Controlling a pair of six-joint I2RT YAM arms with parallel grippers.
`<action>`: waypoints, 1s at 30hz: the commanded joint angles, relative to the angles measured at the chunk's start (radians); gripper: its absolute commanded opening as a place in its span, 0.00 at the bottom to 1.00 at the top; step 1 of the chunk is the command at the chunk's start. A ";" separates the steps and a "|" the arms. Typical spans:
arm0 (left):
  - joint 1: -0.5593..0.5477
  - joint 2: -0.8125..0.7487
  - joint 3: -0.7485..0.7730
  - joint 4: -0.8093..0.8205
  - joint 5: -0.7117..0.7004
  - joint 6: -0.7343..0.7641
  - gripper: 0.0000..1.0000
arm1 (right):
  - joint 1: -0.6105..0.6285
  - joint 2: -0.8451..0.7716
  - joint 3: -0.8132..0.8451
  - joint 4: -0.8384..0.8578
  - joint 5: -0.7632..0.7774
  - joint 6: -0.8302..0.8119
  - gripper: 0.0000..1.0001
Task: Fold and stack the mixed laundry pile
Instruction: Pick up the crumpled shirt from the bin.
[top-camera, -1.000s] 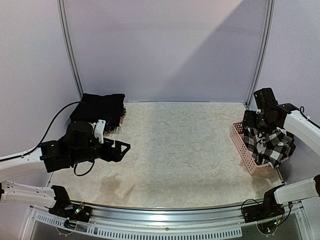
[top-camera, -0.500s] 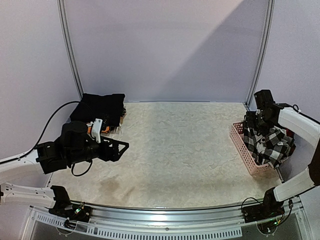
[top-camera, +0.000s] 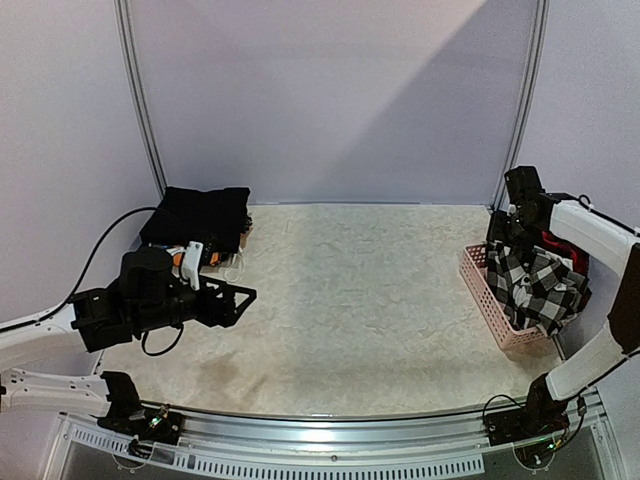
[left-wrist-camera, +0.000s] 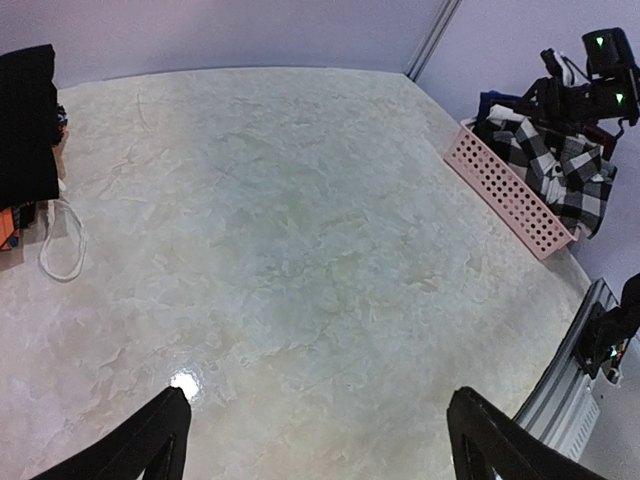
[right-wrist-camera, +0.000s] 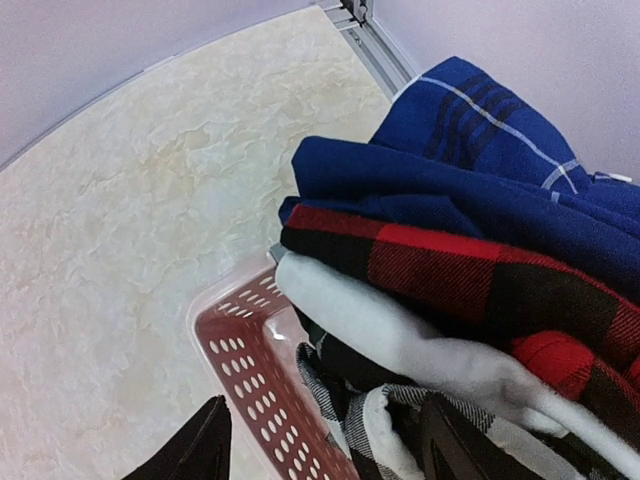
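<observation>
Since the earlier frame, the right gripper (top-camera: 506, 238) had moved away from the top of the checked cloth toward the far end of the basket. The left gripper (top-camera: 241, 302) had pulled back a little toward its own side.

The left gripper's two black fingers (left-wrist-camera: 150, 445) stood wide apart over the pale marble-look table (top-camera: 350, 290), with nothing between them.

In the right wrist view, the right gripper (right-wrist-camera: 325, 440) hung above the pink plastic basket with little holes (right-wrist-camera: 240, 340). Its fingers were apart and held nothing that I could see. I could not tell if one finger touched the cloth.

The basket (top-camera: 485, 290) sat at the right edge of the table. It was full of soft clothes. A black-and-white checked cloth (top-camera: 535, 290) lay on top and hung over the side. Behind it lay a red-and-black plaid cloth (right-wrist-camera: 450, 270), a dark blue cloth with thin white lines (right-wrist-camera: 470, 130) and a plain white cloth (right-wrist-camera: 370, 320), all touching.

A big plain black folded cloth (top-camera: 200, 215) lay at the far left corner of the table, well apart from the basket. A thin white cord (left-wrist-camera: 60, 240) lay in a loop just beside it.
</observation>
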 joint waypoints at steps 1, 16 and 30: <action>-0.014 -0.067 -0.041 -0.003 0.000 -0.001 0.91 | -0.007 0.044 0.019 -0.015 0.028 -0.015 0.64; -0.014 -0.102 -0.049 -0.021 -0.013 -0.003 0.90 | -0.006 0.061 0.011 -0.042 0.001 -0.002 0.24; -0.014 -0.100 -0.052 -0.009 0.006 -0.013 0.89 | -0.007 -0.017 -0.050 -0.121 -0.045 0.006 0.30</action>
